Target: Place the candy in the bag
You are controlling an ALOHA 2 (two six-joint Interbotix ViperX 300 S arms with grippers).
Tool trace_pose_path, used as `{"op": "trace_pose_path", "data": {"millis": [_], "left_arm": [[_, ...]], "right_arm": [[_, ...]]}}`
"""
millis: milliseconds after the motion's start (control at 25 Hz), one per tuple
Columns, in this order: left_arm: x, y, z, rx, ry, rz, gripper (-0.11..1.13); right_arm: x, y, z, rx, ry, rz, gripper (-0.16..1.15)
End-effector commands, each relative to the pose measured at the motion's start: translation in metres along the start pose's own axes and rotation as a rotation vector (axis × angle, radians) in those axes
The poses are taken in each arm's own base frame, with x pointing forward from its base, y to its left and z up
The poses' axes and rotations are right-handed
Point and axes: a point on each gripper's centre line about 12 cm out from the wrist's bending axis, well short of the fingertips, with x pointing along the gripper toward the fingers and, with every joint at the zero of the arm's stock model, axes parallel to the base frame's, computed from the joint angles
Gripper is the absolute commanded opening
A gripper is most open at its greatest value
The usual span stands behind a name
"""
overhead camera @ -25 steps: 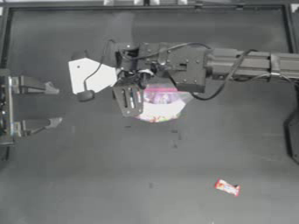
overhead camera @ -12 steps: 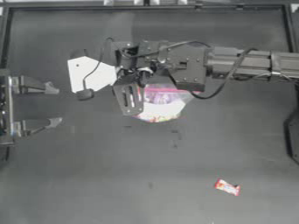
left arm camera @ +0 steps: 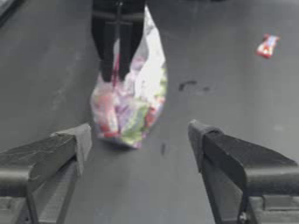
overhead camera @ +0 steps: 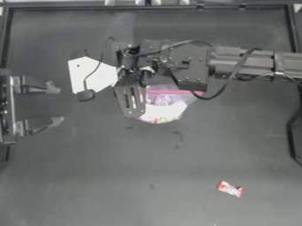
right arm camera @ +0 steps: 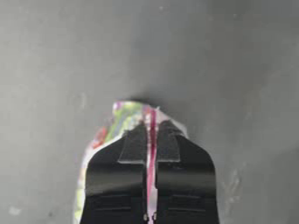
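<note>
Pink-red strip pinched between dark jaws: that is what we see first in the right wrist view, where the right gripper (right arm camera: 151,131) is clenched on the mouth edge of the bag (right arm camera: 125,114), the jaws nearly meeting with only plastic between them. From above, that gripper (overhead camera: 133,99) sits a little toward 11 o'clock of the table's centre, at the end of an arm reaching across from 3 o'clock, and the bag (overhead camera: 162,103) shows beside it, its sweets visible through the clear plastic.

The left gripper (overhead camera: 56,103) waits at 9 o'clock, its jaws spread wide and holding nothing. The candy (overhead camera: 229,189) lies alone on the table (overhead camera: 88,176) toward 5 o'clock, well apart from bag and both grippers.

We judge the step in hand to be holding the bag up by its mouth; the candy has not yet been picked up. Next we would need the free left gripper to fetch the candy, or to help part the mouth, which looks pressed closed here.

Only the left wrist view shows the bag (left arm camera: 131,105) hanging downward, its bottom at or near the table, with the candy (left arm camera: 266,45) far behind. The top view alone shows a white sheet (overhead camera: 88,75) at 10 o'clock.
</note>
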Motion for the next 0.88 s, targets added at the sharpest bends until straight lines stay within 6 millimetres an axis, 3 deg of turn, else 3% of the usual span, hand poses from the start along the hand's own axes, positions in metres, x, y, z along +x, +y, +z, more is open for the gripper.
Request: {"op": "trace_pose_path", "data": {"millis": [40, 400, 880], "left_arm": [[0.008, 0.001, 0.007, -0.002, 0.008, 0.003, 0.98], [0.019, 0.001, 0.005, -0.002, 0.032, 0.002, 0.98], [0.064, 0.007, 0.007, -0.001, 0.025, 0.024, 0.98]], "right_arm": [[-0.045, -0.005, 0.01, 0.005, -0.096, -0.031, 0.03], [-0.048, -0.005, 0.01, 0.003, -0.1, -0.034, 0.03], [-0.043, -0.004, 0.008, 0.004, -0.102, -0.033, 0.03]]}}
